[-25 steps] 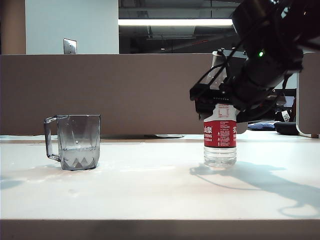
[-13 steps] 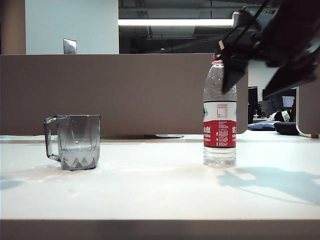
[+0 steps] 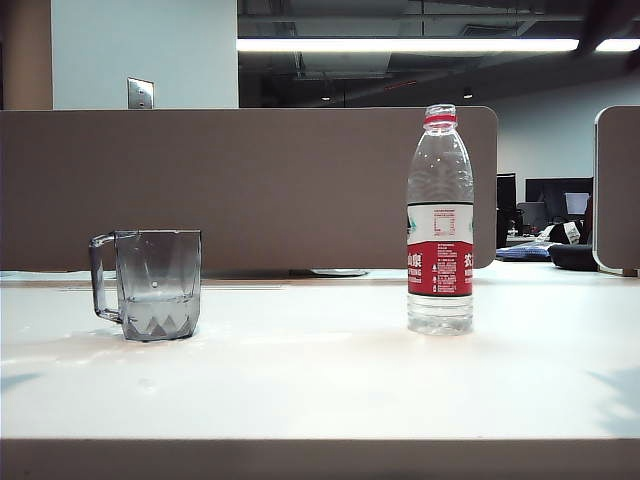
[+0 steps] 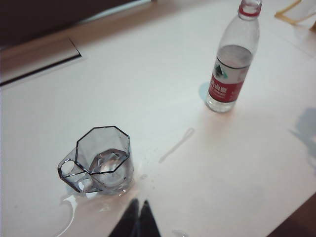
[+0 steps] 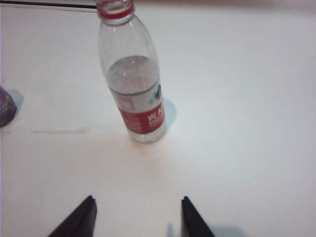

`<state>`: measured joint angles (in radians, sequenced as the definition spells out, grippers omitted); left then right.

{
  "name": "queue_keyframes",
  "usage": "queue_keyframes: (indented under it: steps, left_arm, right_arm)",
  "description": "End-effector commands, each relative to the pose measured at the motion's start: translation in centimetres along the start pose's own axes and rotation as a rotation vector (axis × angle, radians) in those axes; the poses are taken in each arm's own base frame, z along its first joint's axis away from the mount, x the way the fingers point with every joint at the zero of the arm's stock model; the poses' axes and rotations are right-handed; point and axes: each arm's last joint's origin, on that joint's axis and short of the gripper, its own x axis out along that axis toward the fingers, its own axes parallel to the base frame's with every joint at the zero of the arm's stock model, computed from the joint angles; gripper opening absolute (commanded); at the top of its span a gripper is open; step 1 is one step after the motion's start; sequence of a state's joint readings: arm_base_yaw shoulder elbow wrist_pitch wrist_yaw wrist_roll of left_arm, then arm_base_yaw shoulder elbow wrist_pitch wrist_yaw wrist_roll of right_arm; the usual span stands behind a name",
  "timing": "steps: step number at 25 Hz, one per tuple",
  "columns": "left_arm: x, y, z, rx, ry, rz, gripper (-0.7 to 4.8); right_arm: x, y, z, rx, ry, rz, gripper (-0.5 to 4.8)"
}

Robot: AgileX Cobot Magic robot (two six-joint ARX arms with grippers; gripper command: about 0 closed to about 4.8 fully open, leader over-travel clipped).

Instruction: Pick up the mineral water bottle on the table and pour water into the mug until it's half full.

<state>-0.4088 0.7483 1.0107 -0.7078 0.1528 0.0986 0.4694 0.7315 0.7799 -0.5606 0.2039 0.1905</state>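
We see the bottle (image 3: 440, 225) upright and uncapped on the desk (image 3: 320, 380), well apart from the mug (image 3: 150, 283), which holds some water. Our right gripper (image 5: 136, 217) hangs fingers apart near the bottle, grasping nothing; our left gripper (image 4: 137, 221) is pressed together beside the mug. Pouring looks largely done.

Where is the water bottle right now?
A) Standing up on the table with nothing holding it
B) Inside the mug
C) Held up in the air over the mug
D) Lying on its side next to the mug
A: the mineral water bottle stands upright on the table, apart from the mug, and the right gripper is pulled back from it with its jaws apart.
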Motion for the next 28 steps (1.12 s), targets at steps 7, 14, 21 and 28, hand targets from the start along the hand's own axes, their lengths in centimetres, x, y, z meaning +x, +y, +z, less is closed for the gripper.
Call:
queue_keyframes:
  steps: [7, 14, 21, 28]
  left_arm:
    - [-1.0, -0.7, -5.5, 0.033, -0.216, 0.022, -0.05]
    - [1.0, -0.1, -9.7, -0.014, -0.187, 0.244, -0.05]
    - [3.9, 0.0, -12.6, -0.020, -0.256, 0.238, -0.05]
    - [5.4, -0.3, -15.4, -0.017, -0.258, 0.143, -0.05]
  right_arm:
    - [-6.2, -1.7, -2.1, 0.017, -0.077, 0.016, 0.90]
    - [-8.4, -2.2, -2.2, 0.089, -0.326, 0.060, -0.07]
    - [-4.6, -1.8, -3.7, 0.087, -0.435, 0.033, -0.06]
    - [-1.4, -1.8, -7.7, 0.003, -0.413, 0.055, -0.06]
